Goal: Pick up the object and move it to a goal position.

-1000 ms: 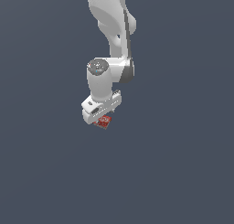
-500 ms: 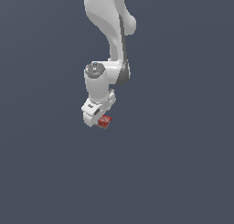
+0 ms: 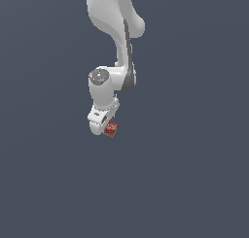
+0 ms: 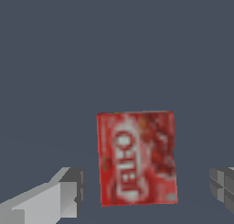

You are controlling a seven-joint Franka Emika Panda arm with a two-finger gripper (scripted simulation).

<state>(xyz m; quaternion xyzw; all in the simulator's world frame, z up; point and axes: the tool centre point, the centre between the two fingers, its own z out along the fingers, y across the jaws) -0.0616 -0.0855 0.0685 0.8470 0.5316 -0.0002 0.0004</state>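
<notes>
The object is a small flat red box (image 3: 111, 128) with whitish markings on its face. In the exterior view it lies just off the lower edge of my white gripper (image 3: 102, 127), toward that view's right. In the wrist view the box (image 4: 136, 157) lies face up between my two fingers. One grey fingertip (image 4: 64, 193) stands on one side and the other fingertip (image 4: 222, 186) on the opposite side. There is a clear gap on each side. My gripper (image 4: 143, 191) is open and does not touch the box.
A plain dark grey-blue surface fills both views. The white arm (image 3: 114, 33) reaches down from the top of the exterior view. Nothing else shows.
The hand has turned and come down a little toward the exterior view's left, closer over the box. The box has stayed in place.
</notes>
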